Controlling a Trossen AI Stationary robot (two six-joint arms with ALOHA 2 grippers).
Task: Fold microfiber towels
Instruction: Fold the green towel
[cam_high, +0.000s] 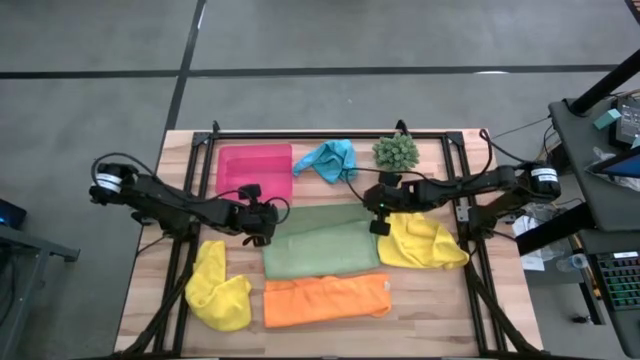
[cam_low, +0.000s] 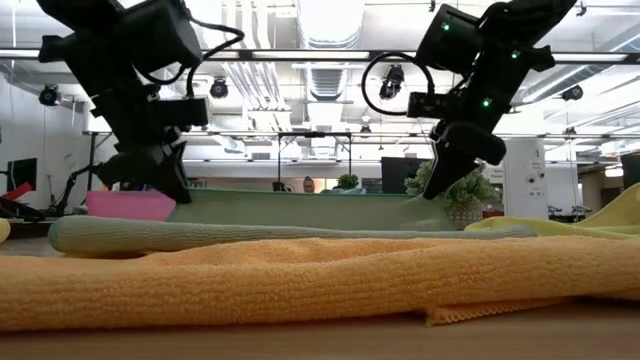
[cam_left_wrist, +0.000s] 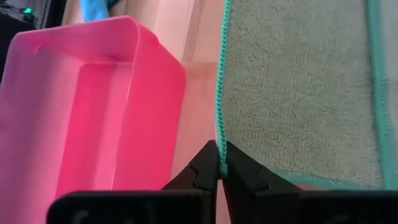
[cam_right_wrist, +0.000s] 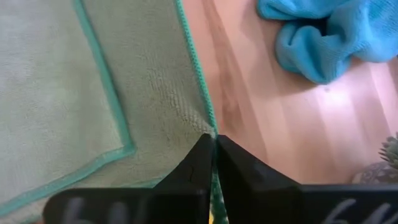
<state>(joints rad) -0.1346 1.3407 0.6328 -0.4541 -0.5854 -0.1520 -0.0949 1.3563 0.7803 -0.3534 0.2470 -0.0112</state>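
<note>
Microfiber towels lie across the wooden table (cam_high: 440, 310), nearest the front edge a folded orange towel (cam_high: 325, 300) and a crumpled yellow towel (cam_high: 218, 290) at the front left. Behind the orange one lies the light green microfiber towel (cam_high: 322, 243), partly folded over. The left gripper (cam_left_wrist: 221, 163) is clenched on the green towel's teal-stitched far edge at its left corner, just beside the deep pink plastic bin (cam_high: 254, 170). The right gripper (cam_right_wrist: 213, 146) is pinched tight on the same towel's far edge near its right end, close to a second rumpled yellow towel (cam_high: 425, 242). Farther back, a bunched turquoise blue towel (cam_high: 328, 158) sits between the pink bin and a small spiky dark green plant ball (cam_high: 396, 152).
</note>
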